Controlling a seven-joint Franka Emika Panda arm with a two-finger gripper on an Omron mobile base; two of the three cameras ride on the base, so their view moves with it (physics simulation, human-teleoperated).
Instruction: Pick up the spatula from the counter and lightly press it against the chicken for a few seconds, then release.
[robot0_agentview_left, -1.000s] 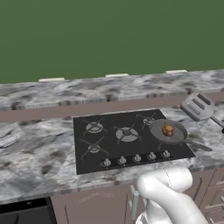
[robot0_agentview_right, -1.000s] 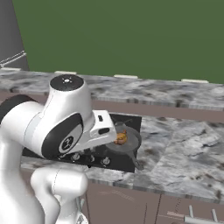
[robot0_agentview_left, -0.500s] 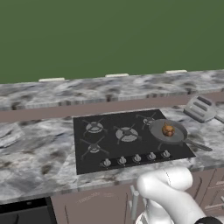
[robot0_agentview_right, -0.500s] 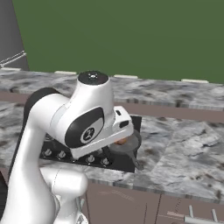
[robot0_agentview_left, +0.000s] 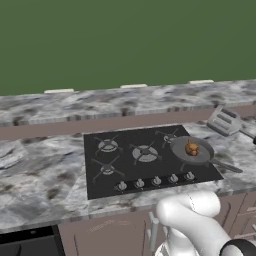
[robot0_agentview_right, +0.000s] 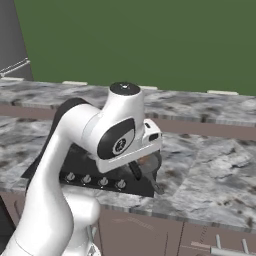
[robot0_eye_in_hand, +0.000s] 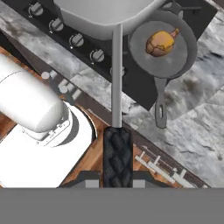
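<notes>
A black cooktop (robot0_agentview_left: 145, 155) is set into a grey marbled surface (robot0_agentview_left: 40, 180). On the cooktop's right side stands a dark pan (robot0_agentview_left: 202, 156) with 1 browned chicken (robot0_agentview_left: 192, 148) piece in it. Just right of the pan is the spatula (robot0_agentview_left: 224, 121), its pale slotted head over the surface. In the hand view, the gripper (robot0_eye_in_hand: 117, 180) is clamped tight on the spatula's dark braided handle, and the pan and chicken lie right of it.

Glossy white arm (robot0_agentview_right: 80, 125) — rounded links, dark joints.
</notes>
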